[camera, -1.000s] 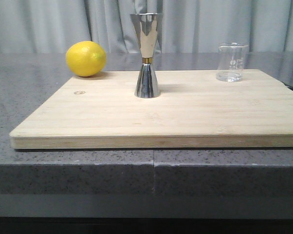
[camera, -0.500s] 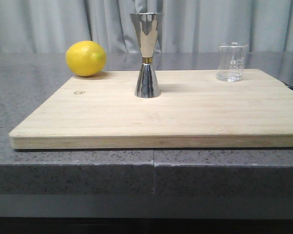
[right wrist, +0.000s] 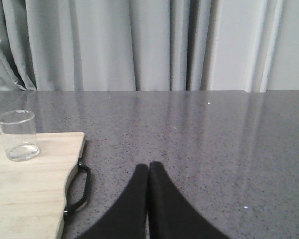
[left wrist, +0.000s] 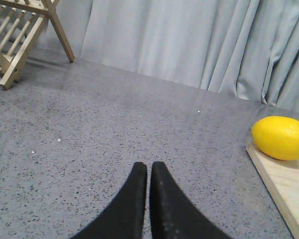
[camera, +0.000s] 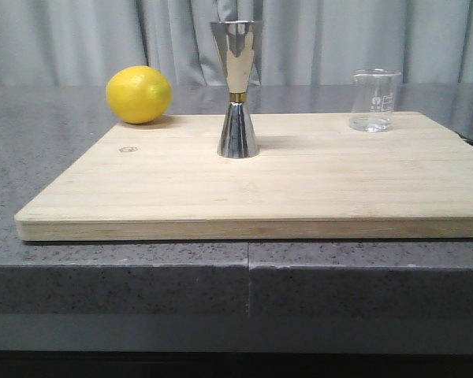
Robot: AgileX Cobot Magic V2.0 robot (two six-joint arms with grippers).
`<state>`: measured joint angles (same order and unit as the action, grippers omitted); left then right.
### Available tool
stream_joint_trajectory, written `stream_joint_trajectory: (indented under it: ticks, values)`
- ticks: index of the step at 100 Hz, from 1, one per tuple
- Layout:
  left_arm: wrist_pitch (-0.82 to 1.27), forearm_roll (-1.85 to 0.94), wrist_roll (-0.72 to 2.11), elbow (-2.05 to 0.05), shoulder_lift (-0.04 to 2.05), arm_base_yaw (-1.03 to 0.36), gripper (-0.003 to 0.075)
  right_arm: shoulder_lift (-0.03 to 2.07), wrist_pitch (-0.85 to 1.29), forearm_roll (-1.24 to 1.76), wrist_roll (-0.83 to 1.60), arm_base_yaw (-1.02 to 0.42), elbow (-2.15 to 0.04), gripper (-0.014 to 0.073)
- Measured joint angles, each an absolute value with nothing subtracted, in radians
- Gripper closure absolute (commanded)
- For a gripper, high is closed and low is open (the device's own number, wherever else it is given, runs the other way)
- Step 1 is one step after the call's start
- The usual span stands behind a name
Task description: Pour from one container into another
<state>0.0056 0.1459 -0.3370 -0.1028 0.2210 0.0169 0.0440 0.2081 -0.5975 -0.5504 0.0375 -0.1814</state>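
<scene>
A small clear glass beaker (camera: 374,100) with white printed marks stands upright at the back right of the wooden board (camera: 299,189); it also shows in the right wrist view as the beaker (right wrist: 19,135). A shiny steel hourglass jigger (camera: 236,88) with a gold waist band stands upright near the board's middle back. Neither gripper appears in the front view. My left gripper (left wrist: 149,167) is shut over bare grey counter, left of the board. My right gripper (right wrist: 148,168) is shut over counter, right of the board, holding nothing.
A yellow lemon (camera: 139,94) rests on the board's back left corner, also seen as the lemon (left wrist: 280,138). A black handle (right wrist: 79,189) sits on the board's right end. A wooden rack (left wrist: 20,35) stands far left. Grey curtains hang behind.
</scene>
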Motion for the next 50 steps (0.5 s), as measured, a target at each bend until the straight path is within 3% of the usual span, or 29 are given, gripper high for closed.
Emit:
stream_joint_trajectory:
  ticks: [50]
  values:
    - [-0.009,0.164,-0.337,-0.103,0.221,0.015,0.0741,0.044,0.152,-0.639,-0.550,0.037,-0.181,0.0661]
